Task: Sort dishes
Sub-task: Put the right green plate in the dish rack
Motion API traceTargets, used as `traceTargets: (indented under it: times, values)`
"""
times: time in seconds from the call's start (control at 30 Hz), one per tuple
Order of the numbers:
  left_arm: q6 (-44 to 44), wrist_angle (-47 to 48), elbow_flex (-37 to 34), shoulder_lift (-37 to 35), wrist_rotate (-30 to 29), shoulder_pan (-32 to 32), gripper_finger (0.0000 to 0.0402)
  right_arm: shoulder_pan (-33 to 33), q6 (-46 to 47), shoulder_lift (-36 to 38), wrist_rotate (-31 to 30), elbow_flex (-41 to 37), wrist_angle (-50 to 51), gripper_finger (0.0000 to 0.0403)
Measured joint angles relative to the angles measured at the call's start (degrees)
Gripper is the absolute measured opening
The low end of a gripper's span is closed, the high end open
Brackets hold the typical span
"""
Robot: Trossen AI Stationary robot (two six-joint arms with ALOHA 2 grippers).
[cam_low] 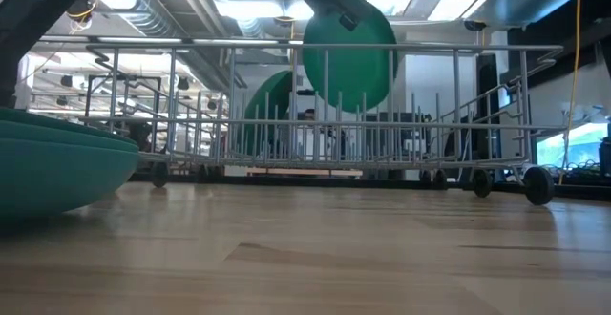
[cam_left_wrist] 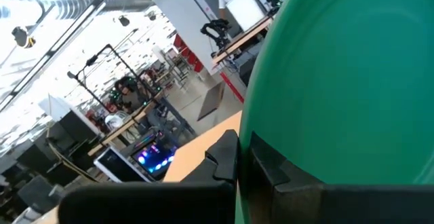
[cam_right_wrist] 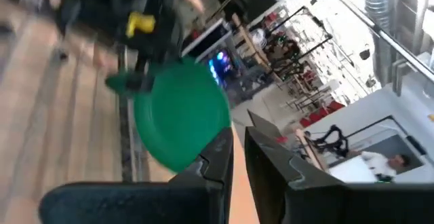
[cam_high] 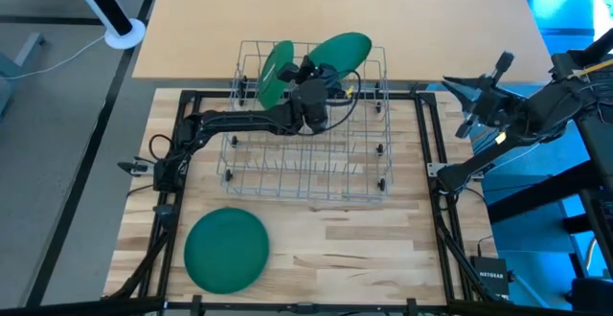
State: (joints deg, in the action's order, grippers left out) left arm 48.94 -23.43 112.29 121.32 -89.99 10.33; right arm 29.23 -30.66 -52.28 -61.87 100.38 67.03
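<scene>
From my end, my left gripper (cam_high: 320,79) is clamped tight on the rim of a green plate (cam_high: 342,52), holding it up over the far end of the wire rack (cam_high: 306,177). The plate sits tilted in the grip, higher than the rack's top rail; in the low view it hangs above the tines with its bottom edge dipping between the wires (cam_low: 349,52). On the left wrist cam the plate fills the right side of the picture (cam_left_wrist: 352,81), with the dark fingers (cam_left_wrist: 271,173) pinching its edge.

Inside the rack there's one other green plate (cam_high: 276,72), standing on edge in the far left corner, leaning a bit. It sits just beside the one I'm holding, but I can't tell whether they touch. The rest of the rack's slots show only bare wire.

A stack of green plates (cam_high: 226,249) lies flat on the wooden table (cam_high: 383,259), near the front left, well apart from the rack and from my left gripper. The low view shows it as at least two nested plates (cam_low: 57,167).

My right gripper (cam_high: 466,101) is on the move, off the right side of the table, well away from everything, fingers nearly together with just a thin gap between them and nothing in them (cam_right_wrist: 237,159).
</scene>
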Motion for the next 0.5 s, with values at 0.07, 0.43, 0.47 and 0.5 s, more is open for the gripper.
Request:
traceTargets:
  times: [0.07, 0.43, 0.47, 0.5]
  values:
    - [1.81, -1.72, 0.00, -0.03, -0.06, -0.22, 0.0000, 0.00, -3.63, -0.27, -0.02, 0.00, -8.65, 0.0044]
    - [7.18, -4.34, 0.00, -0.15, 1.76, -1.22, 0.0000, 0.00, -20.36, 0.03, 3.08, 5.28, -43.97, 0.0044]
    - [7.22, -4.32, 0.00, -0.15, 2.01, -1.22, 0.0000, 0.00, -18.43, 0.06, 3.05, 6.38, -44.13, 0.0044]
    - [7.22, -4.32, 0.00, -0.15, 2.43, -1.22, 0.0000, 0.00, -16.87, 0.03, 3.06, 7.31, -44.10, 0.0044]
